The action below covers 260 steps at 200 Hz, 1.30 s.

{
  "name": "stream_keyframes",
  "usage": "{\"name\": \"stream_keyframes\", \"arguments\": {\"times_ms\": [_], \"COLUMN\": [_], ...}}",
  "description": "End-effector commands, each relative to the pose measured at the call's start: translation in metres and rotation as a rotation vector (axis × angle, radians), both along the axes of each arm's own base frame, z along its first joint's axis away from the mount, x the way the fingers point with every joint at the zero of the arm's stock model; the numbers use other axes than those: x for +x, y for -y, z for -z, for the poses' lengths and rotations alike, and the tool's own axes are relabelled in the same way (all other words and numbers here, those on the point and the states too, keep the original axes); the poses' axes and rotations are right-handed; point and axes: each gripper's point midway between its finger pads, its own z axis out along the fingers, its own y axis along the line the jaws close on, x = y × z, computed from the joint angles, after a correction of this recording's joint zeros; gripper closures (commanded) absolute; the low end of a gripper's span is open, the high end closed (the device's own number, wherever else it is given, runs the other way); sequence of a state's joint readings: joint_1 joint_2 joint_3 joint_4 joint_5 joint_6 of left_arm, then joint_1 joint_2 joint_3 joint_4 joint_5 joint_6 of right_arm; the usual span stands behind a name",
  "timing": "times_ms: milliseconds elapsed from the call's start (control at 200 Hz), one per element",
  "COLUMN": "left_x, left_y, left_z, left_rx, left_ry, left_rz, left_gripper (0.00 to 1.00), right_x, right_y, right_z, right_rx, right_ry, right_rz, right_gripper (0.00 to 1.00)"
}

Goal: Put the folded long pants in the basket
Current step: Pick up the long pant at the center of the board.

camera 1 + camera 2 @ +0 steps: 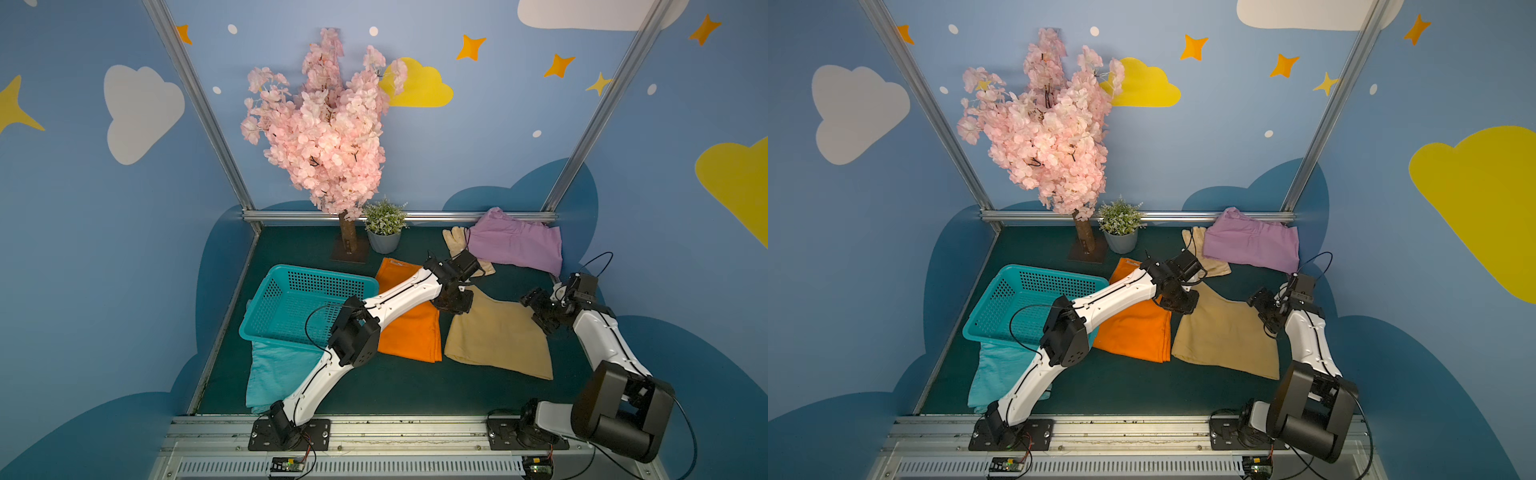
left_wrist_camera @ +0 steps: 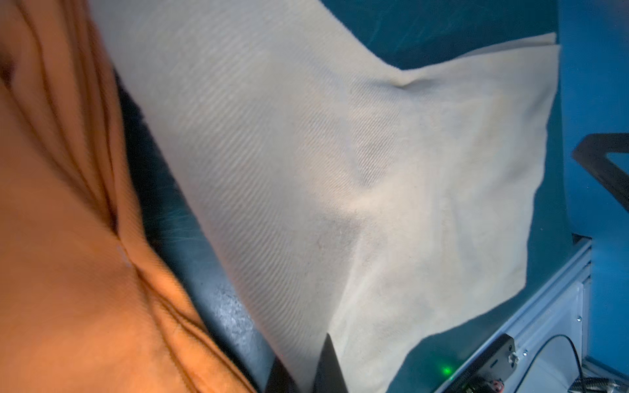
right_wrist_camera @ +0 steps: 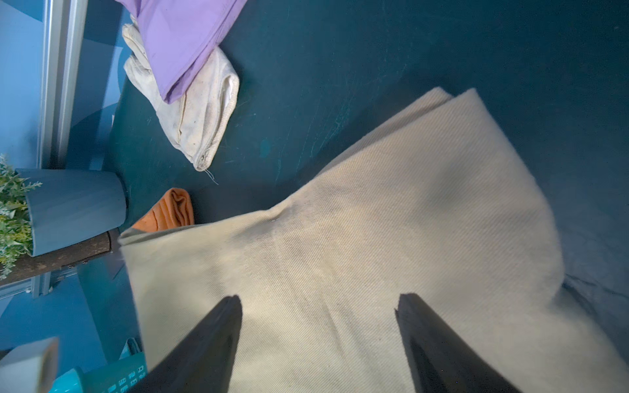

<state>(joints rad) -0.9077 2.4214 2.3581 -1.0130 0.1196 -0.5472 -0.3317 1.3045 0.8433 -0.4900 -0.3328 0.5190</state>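
At the far corner of the tan pants [image 1: 498,336], next to the orange pants [image 1: 415,332], the left gripper [image 1: 455,305] was pinched shut on the cloth. That corner was tented up; the rest lay on the mat [image 1: 374,390]. The right gripper [image 3: 318,299] hung wide open over the opposite far corner, gripping nothing.

Step judged: first garment, pick-up. The basket [image 1: 316,272] was empty, resting partly on the light teal pants [image 1: 274,374]. The lilac pants [image 1: 515,245] were at the back, over the gloves [image 1: 453,243].

Next move probably calls for the right jaws to close on their corner, then a level two-arm lift across the orange pants.
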Motion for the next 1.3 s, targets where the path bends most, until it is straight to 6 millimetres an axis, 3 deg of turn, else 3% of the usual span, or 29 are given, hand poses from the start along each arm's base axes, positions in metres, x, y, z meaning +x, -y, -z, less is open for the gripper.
{"name": "stream_keyframes", "arguments": {"times_ms": [0,105,275,416,696,1081,1187,1297], "left_x": [0.000,0.009,0.030,0.038,0.042,0.042,0.043,0.042], "left_y": [-0.051,-0.087,-0.135,-0.158,-0.153,-0.148,-0.147,-0.147], "left_z": [0.002,0.007,0.018,0.030,0.038,0.040,0.038,0.039], "left_rx": [0.163,0.235,0.328,0.386,0.356,0.334,0.328,0.326], "left_ry": [-0.048,-0.064,-0.088,-0.097,-0.111,-0.114,-0.109,-0.111], "left_rz": [-0.022,-0.066,-0.134,-0.146,-0.134,-0.127,-0.126,-0.127], "left_gripper": [0.97,0.98,0.97,0.98,0.97,0.98,0.98,0.98], "right_x": [-0.002,0.002,-0.009,-0.014,-0.015,-0.012,-0.010,-0.007], "right_y": [0.005,0.000,0.005,-0.001,-0.042,-0.083,-0.089,-0.092], "right_z": [-0.008,-0.007,0.013,0.031,0.072,0.089,0.090,0.089], "right_rx": [-0.022,0.011,-0.001,0.034,0.260,0.352,0.372,0.395], "right_ry": [0.026,0.031,-0.056,-0.103,-0.198,-0.243,-0.241,-0.230], "right_rz": [0.028,0.013,0.038,0.027,-0.085,-0.228,-0.247,-0.260], "right_gripper": [0.23,0.22,0.20,0.20,0.26,0.43,0.54,0.72]}}
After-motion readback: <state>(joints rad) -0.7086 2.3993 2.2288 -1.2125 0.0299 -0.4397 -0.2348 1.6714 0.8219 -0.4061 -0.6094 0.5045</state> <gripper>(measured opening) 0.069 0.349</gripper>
